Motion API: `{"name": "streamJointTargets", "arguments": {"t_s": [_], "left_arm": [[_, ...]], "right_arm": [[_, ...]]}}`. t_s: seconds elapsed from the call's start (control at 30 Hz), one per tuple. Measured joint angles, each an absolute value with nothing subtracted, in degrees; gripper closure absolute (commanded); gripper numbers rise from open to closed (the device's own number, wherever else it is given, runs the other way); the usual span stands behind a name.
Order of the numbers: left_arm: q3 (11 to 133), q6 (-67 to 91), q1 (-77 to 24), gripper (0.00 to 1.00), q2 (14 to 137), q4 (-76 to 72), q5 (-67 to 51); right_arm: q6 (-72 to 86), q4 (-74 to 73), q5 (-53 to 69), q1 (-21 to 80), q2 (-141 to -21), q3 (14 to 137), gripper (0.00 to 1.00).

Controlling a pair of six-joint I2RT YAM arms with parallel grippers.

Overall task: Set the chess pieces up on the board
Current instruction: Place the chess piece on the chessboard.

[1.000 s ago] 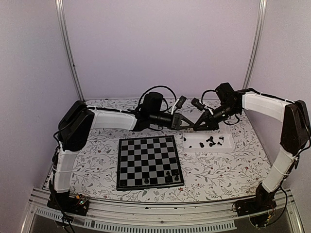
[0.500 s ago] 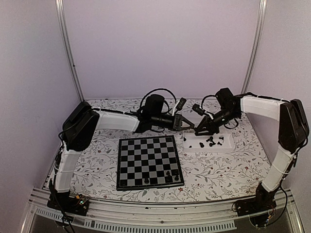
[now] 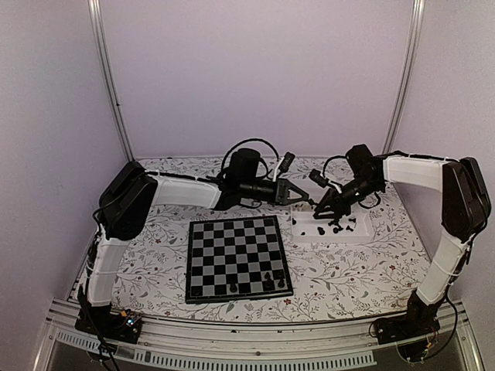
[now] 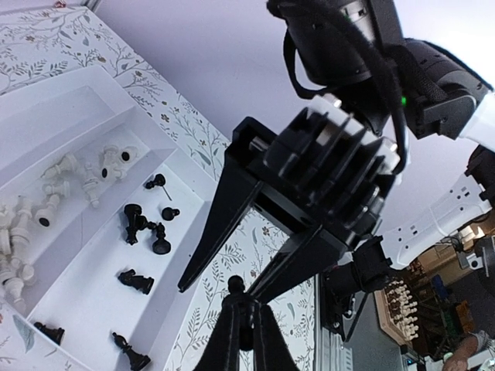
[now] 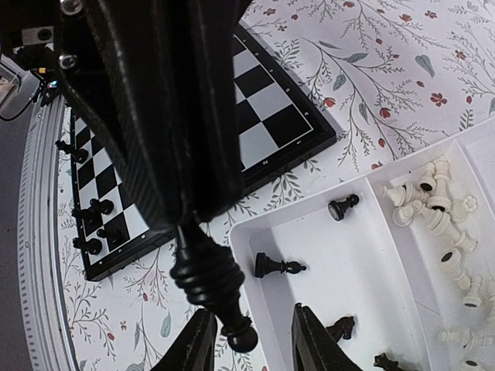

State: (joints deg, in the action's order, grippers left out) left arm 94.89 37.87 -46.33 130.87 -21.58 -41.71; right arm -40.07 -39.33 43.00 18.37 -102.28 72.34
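One black chess piece (image 5: 207,282) hangs over the left edge of the white tray (image 5: 309,236), and the left gripper (image 4: 241,313) has its fingers clamped tight on one end of it. The right gripper (image 5: 251,332) has its fingers parted on either side of the piece's free, knobbed end and appears to touch nothing. The hold looks narrow. A brush against those parted fingers could twist the piece loose, so it drops into the tray rather than reaching the board (image 3: 236,255) left of the tray.
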Motion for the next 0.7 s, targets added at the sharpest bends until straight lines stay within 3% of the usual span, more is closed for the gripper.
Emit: {"name": "streamJointTargets", "arguments": {"t_s": [0.7], "left_arm": [[97.06,39.53,-46.22,1.0,131.31,-21.52,-43.72]], "right_arm": [[-41.89,-40.01,45.39,18.35,-100.03,73.67,0.61]]}}
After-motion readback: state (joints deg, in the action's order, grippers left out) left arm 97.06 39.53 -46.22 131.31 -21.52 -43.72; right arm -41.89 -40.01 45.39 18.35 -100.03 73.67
